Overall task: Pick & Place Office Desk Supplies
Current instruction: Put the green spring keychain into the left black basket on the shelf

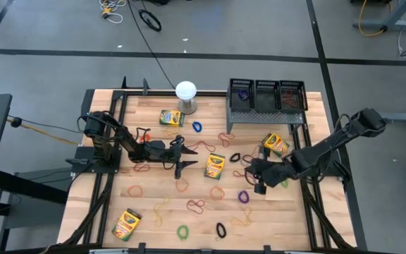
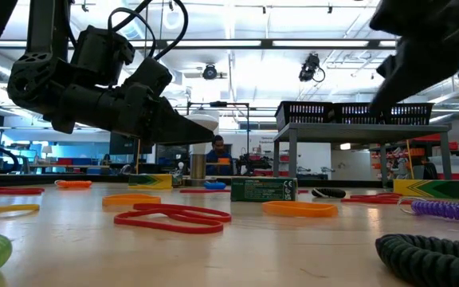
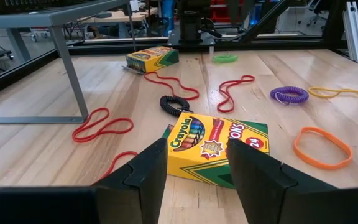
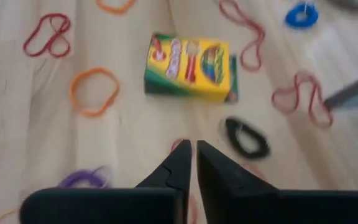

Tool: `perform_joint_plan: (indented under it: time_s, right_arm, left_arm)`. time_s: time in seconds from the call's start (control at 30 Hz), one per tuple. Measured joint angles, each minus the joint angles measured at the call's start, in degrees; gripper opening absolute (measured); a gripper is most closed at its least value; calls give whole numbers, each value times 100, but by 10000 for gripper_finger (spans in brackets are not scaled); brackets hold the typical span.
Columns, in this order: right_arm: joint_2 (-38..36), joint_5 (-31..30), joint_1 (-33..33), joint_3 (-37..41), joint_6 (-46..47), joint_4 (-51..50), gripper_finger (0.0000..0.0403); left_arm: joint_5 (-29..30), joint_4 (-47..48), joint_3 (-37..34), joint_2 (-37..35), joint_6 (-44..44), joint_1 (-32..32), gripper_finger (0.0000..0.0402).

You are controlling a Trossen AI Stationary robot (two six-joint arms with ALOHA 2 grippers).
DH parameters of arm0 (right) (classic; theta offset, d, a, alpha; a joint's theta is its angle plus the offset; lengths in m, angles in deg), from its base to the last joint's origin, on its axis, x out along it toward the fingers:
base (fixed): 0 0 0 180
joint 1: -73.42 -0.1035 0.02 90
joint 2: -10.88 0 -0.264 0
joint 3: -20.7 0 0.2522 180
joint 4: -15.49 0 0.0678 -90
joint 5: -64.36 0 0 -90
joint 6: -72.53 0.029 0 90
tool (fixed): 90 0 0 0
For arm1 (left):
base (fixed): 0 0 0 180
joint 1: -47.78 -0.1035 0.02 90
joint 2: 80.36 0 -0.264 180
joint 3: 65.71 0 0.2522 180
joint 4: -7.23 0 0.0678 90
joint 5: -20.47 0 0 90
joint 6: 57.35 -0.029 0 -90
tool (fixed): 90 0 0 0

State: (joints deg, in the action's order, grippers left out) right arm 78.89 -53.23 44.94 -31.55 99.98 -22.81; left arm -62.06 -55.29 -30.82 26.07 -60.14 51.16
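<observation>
Two of the three mesh bins (image 1: pixel 267 94) hold band loops.

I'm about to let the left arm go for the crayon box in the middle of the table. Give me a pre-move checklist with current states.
1. Left gripper jaws open: ok.
2. Centre crayon box ahead of and lined up between the jaws: ok.
3. Box free of clutter: not ok, black coil band lies at its far edge.
4. Right gripper clear of the box: ok, it hangs apart on the right side.
5. Right gripper empty: ok; jaws nearly closed, nothing between them.
6. Mesh bins on the riser reachable: cannot tell.
</observation>
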Motion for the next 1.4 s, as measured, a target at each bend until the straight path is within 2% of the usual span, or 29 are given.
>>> perform_joint_plan:
  time_s: [0.2,0.57,0.77,0.97,1.07,1.4]
  right_arm:
    - [497,415,-438,-398,482,-585,71]
    - [2317,602,-909,-1856,637,-1846,156]
    - [2695,1272,-979,-2230,777,-2484,193]
    - [2677,1821,-1080,-2210,2222,-4157,199]
    - [2675,2001,-1117,-2042,2937,-4673,199]
    - [2673,2752,-836,-782,3177,-4383,188]
  left_arm:
    - [0,-7,7,-1,0,1,176]
    - [1,-26,11,-4,0,0,176]
    - [0,-23,11,-4,0,0,176]
    - [2,-23,11,-4,0,0,176]
    - [0,-23,11,-4,0,1,176]
    - [2,-23,11,-4,0,0,176]
